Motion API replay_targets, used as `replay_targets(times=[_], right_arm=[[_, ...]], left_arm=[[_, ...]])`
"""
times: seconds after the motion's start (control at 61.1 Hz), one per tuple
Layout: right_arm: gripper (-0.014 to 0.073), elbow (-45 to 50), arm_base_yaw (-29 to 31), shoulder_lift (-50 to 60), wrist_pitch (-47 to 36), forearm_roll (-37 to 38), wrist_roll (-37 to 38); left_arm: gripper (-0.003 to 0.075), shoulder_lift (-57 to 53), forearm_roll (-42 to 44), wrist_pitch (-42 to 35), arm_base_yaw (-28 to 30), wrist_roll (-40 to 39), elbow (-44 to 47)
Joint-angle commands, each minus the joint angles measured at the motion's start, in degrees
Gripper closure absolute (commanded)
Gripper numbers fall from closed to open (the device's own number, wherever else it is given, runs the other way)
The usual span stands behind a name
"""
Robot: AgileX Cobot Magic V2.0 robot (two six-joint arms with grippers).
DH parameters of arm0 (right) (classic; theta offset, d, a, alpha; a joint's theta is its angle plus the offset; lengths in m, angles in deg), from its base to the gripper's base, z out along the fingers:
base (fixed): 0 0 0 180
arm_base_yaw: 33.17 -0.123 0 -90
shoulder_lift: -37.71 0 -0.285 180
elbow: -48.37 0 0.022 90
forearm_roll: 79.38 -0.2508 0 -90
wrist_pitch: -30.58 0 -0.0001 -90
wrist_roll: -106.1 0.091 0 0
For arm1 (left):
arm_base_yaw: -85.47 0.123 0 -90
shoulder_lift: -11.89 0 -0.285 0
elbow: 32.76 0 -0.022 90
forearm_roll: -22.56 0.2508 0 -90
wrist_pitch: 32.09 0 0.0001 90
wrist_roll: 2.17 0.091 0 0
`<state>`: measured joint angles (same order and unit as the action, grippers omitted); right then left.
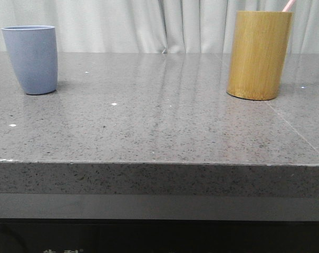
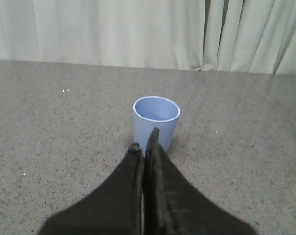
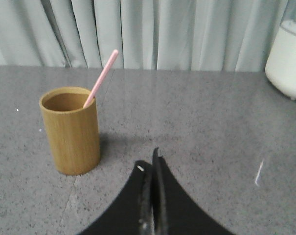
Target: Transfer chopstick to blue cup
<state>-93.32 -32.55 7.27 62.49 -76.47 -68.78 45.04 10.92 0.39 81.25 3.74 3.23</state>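
The blue cup stands upright at the far left of the grey table; in the left wrist view the blue cup is just beyond my left gripper, which is shut and holds nothing. The pale pink chopstick leans inside the yellow-brown bamboo cylinder, its tip sticking out above the rim. In the front view the chopstick tip shows above the bamboo cylinder at the right. My right gripper is shut and empty, off to one side of the cylinder.
A white appliance stands at the table's far corner in the right wrist view. Pale curtains hang behind the table. Its front edge runs across the front view, and a seam crosses the stone near the cylinder.
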Motion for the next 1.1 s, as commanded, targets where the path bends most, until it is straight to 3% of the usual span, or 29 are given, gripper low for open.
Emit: replay_targets(times=[0.0, 0.458, 0.54, 0.638, 0.72, 0.785, 1.08], right_arm=[[0.0662, -1.93, 0.26, -3.00, -3.01, 0.92, -0.72], [0.0635, -1.82, 0.26, -8.61, 1.07, 0.56, -1.79], [0.0519, -1.82, 0.26, -8.61, 1.07, 0.56, -1.79], [0.0254, -1.82, 0.26, -8.61, 1.39, 0.33, -1.79], [0.0103, -1.82, 0.26, -8.61, 1.81, -0.63, -1.79], [0.0074, -1.82, 0.26, -8.61, 2.04, -1.33, -1.79], [0.0076, -1.82, 0.26, -8.61, 4.35, -1.90, -1.84]], left_arm=[[0.0739, 2.64, -0.73, -3.75, 0.12, 0.10, -1.89], [0.0735, 10.82, -0.21, -3.84, 0.12, 0.10, -1.67], [0.0663, 11.87, -0.21, -4.05, 0.12, 0.22, -1.67], [0.0427, 13.27, -0.21, -4.11, 0.12, 0.22, -1.67], [0.0284, 14.59, -0.21, -4.19, 0.12, 0.22, -1.67], [0.0237, 15.99, -0.21, -4.19, 0.12, 0.22, -1.79], [0.0238, 27.22, -0.21, -3.70, -2.20, 2.40, -10.72]])
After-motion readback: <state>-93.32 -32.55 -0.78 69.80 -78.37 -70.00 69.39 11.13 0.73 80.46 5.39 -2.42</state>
